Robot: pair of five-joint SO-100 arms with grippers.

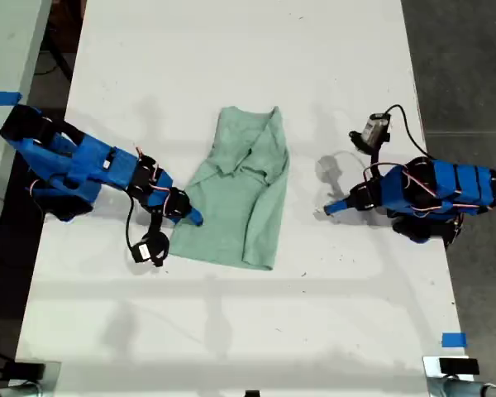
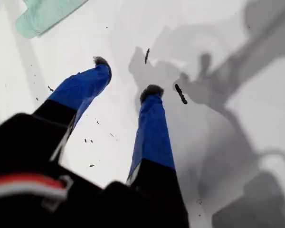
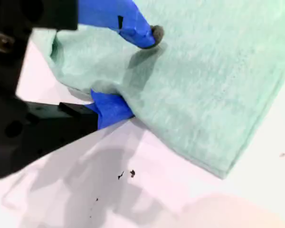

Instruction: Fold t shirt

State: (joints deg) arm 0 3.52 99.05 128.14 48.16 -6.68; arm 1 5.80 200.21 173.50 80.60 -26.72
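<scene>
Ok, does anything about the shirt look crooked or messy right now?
Yes. The t shirt is folded unevenly: its upper part is bunched with a flap lying diagonally across it, and the edge nearest my second gripper flares outward on the exterior view's left.

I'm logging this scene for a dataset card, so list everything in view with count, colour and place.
t shirt: one, pale mint green, creased, mid-table between the arms.
tables: two, one white, under the shirt, one pale, at the exterior view's left edge.
tape: blue pieces, one near the exterior view's lower right, one at its left edge.
floor: dark grey, along the exterior view's right.
my second gripper: blue, open, one finger under the shirt's edge, one above; the arm on the exterior view's left.
my first gripper: blue, open over bare table, clear of the shirt; the arm on the exterior view's right.
</scene>
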